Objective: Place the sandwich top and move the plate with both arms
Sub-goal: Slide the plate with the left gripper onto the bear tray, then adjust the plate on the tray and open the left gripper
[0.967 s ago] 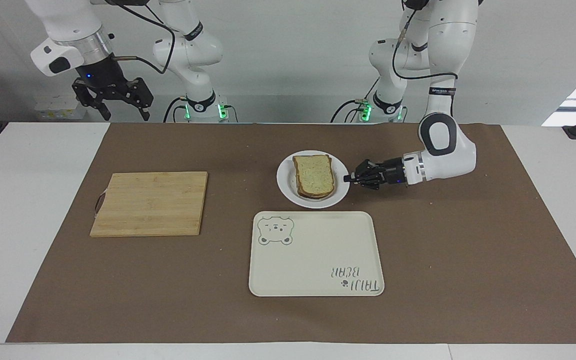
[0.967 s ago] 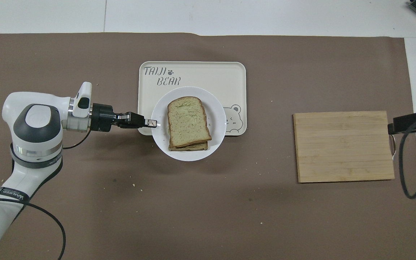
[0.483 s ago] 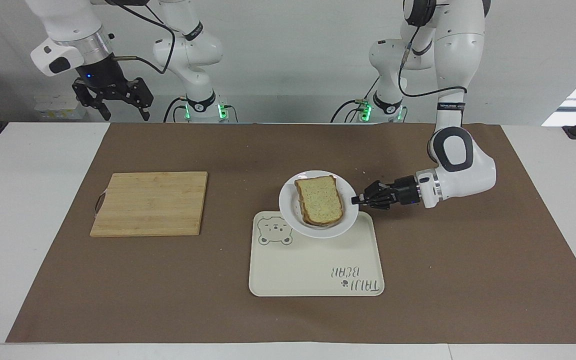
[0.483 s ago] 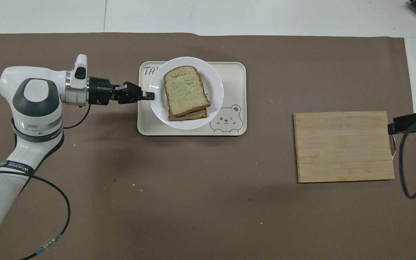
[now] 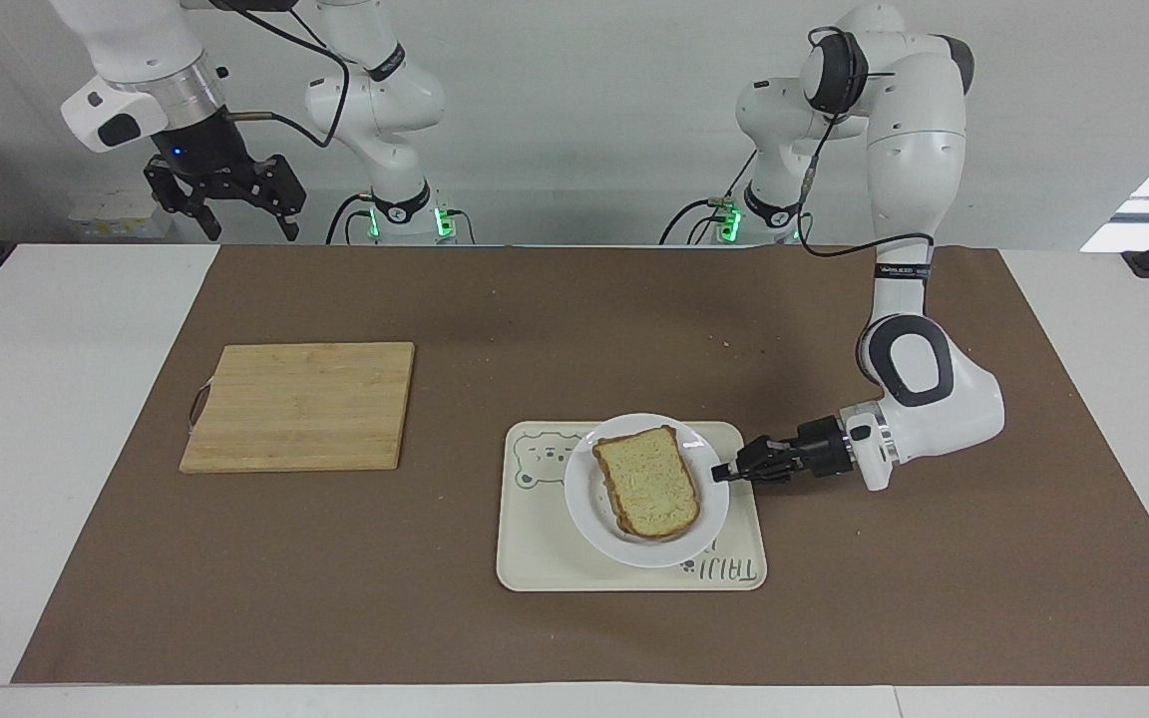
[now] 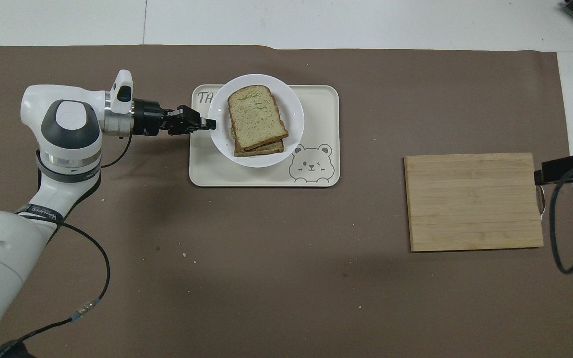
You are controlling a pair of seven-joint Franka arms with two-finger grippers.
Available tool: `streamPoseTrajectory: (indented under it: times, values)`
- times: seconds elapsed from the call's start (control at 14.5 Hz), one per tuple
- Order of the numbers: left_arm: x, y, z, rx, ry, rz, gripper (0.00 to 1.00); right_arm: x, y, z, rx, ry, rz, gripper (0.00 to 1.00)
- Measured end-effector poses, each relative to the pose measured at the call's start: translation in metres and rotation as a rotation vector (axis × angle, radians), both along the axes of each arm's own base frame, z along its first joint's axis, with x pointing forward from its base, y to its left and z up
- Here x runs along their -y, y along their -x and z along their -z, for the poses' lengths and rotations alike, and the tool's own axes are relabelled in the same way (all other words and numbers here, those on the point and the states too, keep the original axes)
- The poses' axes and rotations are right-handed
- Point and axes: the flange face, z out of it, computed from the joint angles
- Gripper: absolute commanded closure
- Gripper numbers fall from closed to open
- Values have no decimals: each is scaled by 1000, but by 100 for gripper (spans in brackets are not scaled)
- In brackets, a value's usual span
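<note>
The left end effector (image 5: 721, 473) is pinched tight on the rim of the plate (image 5: 709, 504), coming in low and nearly level from the left arm's end of the surface, its fingertips clamped on the edge that faces that arm. The plate is over the cream tray (image 5: 535, 558), covering much of the tray's middle and part of its lettering; whether it rests on the tray or hangs just above it cannot be told from either view. On the plate lies the sandwich top (image 5: 646, 484), a speckled slice with brown crust, stacked a little askew on another slice whose edge peeps out beneath it in the overhead view. So the first half of the job looks done: the top slice is already on the sandwich. The second half appears close to its end, since the plate is already at the tray; what seems left is settling it flat, letting go and drawing the arm clear. The right end effector (image 5: 225, 194) waits high over the right arm's end of the surface with its fingers spread and nothing in them, above the edge of the brown mat (image 5: 574, 638), taking no part in carrying the plate. The wooden cutting board (image 5: 300, 404) lies bare, well apart from the tray.
</note>
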Motion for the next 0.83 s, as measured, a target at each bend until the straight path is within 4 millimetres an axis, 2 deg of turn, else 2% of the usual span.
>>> streamPoseTrajectory:
  times: [0.21,0.69,0.76,0.83]
  values:
    - [6,4,5,4,-51,48,100,0,0,0,0,0,0,0]
    - [45,8,10,36,-123,65,100,0,0,0,0,0,0,0]
    - [46,8,11,38,-134,62,97,0,0,0,0,0,0,0]
    - [47,8,11,35,-138,58,87,0,0,0,0,0,0,0]
